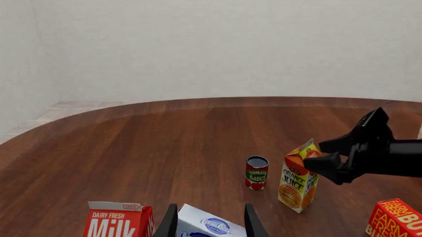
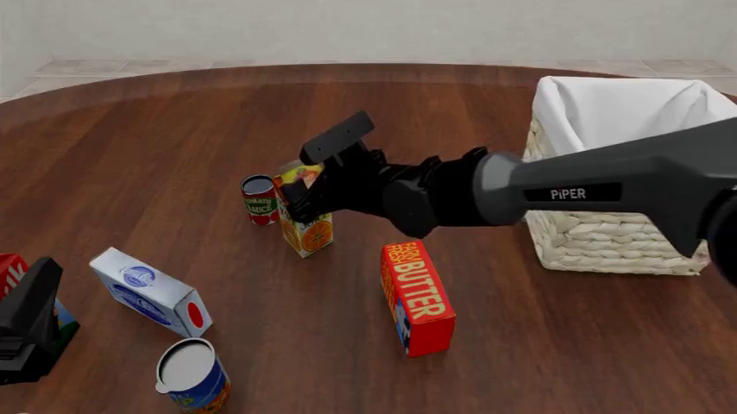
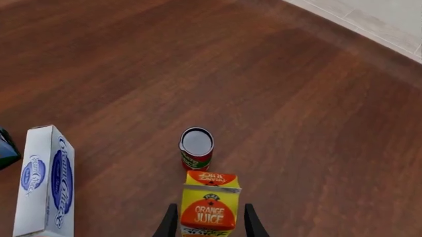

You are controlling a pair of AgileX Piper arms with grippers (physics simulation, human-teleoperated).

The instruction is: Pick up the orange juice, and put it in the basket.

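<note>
Fingers of the right arm (image 3: 207, 221) straddle the orange juice (image 3: 209, 210) near its gabled top, spread, with no squeeze evident yet, so the pick looks barely begun. By size: the surface (image 2: 173, 138) carries the basket (image 2: 622, 233), well off to the right and holding nothing visible; the carton stands upright just beside a tomato sauce can (image 2: 261, 199). Lifting, carrying and dropping remain. Left fingers (image 1: 207, 222) sit spread and empty, short of a white-and-blue carton (image 1: 209, 227).

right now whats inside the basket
The basket shows only white cloth lining on its inner walls. Its floor is hidden by the near rim and the right arm, so I cannot tell whether anything lies at the bottom.
</note>
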